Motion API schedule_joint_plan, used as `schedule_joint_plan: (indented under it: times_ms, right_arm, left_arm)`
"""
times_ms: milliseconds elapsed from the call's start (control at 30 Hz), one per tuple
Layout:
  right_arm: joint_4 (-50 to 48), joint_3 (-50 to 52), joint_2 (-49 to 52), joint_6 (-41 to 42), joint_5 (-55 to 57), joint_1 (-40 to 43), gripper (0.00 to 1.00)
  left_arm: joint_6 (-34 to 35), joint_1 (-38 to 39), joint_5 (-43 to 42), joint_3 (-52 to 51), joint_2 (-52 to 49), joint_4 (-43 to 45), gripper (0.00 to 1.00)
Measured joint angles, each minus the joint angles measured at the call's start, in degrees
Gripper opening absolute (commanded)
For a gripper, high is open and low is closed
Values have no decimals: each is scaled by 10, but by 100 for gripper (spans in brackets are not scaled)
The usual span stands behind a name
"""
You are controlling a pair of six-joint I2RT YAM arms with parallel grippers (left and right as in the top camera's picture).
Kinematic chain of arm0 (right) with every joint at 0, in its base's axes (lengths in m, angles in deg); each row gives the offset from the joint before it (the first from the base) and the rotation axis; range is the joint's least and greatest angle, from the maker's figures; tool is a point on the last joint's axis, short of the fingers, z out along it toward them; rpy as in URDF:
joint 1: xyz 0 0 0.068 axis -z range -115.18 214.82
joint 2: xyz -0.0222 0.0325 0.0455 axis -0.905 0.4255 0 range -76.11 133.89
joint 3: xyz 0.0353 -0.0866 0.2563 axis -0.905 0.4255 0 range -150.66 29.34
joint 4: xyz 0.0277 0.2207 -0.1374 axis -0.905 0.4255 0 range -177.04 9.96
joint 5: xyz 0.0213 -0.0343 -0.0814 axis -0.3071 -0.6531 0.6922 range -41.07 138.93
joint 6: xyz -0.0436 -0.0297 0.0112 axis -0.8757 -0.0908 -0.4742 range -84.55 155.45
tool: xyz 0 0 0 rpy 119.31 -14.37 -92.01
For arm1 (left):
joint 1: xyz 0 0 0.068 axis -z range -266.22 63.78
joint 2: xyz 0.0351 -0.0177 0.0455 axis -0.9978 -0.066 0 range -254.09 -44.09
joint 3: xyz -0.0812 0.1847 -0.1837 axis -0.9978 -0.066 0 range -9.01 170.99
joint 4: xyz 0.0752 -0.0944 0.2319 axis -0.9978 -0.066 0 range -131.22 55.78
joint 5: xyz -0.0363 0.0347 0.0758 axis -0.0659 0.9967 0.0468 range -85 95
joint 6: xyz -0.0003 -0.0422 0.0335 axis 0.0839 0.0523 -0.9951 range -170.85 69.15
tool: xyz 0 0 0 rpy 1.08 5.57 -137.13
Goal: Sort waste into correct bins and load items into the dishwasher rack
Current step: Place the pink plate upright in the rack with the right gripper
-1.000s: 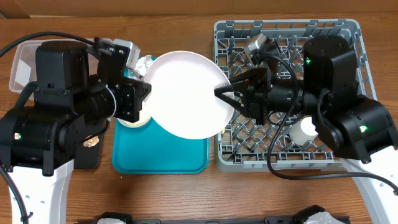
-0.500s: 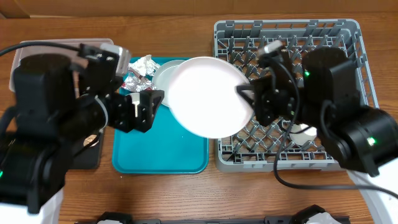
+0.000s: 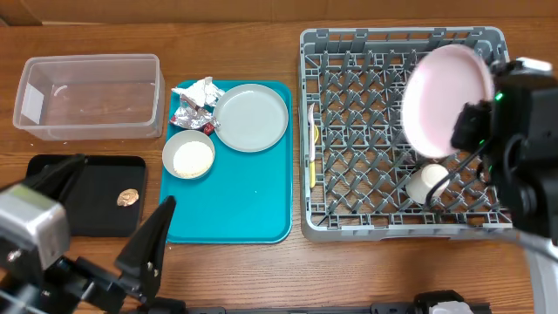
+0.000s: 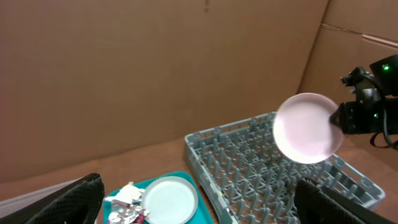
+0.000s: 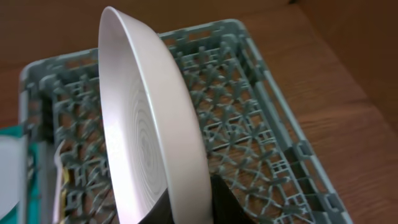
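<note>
Currently my right gripper (image 5: 189,202) is clenched on the rim of the pale pink plate (image 3: 445,100), holding it on edge above the right side of the dishwasher rack (image 3: 392,37); the step in hand, as I judge it, is standing that plate between the upright pegs; to do it well I'd keep it near vertical, line its rim up with a free row, steer wide of the white cup (image 3: 427,183) lying on the lattice just below, and lower until the rim seats before letting go, since a tilted release could topple it onto the cup; my left gripper (image 4: 199,185) hangs spread wide and empty, high over the near left of the table. As for containers: the rack also has the pale-yellow utensil (image 3: 312,148) along its left edge; the teal tray (image 3: 231,218) carries the round grey plate (image 3: 251,118), the small grey bowl (image 3: 188,155) with white rice inside, the foil wrapper (image 3: 187,115) and the crumpled napkin (image 3: 202,88) beside it; the black tray (image 3: 87,222) holds one brown scrap (image 3: 129,198); the clear tub (image 3: 87,96) shows nothing definite inside.
</note>
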Motion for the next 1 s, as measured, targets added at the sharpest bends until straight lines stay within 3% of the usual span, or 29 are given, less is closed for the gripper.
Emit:
schedule_joint_plan:
  times_ms: [133, 500, 800, 833, 867, 933, 1000]
  right_arm:
    - [-38, 0, 50, -28, 24, 32, 13]
    - [-111, 0, 243, -212, 82, 43, 13]
    - [-171, 0, 275, -269, 78, 55, 16]
    - [-170, 0, 278, -272, 66, 55, 26]
    - [-169, 0, 282, -274, 57, 55, 53]
    - [-169, 0, 291, -269, 39, 55, 75]
    - [-168, 0, 300, -257, 26, 55, 82]
  left_arm:
    - [0, 0, 19, 0, -2, -12, 100]
    - [0, 0, 30, -1, -6, -27, 100]
    - [0, 0, 30, -2, -6, -39, 100]
    - [0, 0, 30, -2, -6, -42, 100]
    - [0, 0, 30, -2, -7, -44, 100]
    - [0, 0, 30, -2, -9, -47, 100]
    - [0, 0, 30, -2, -11, -47, 100]
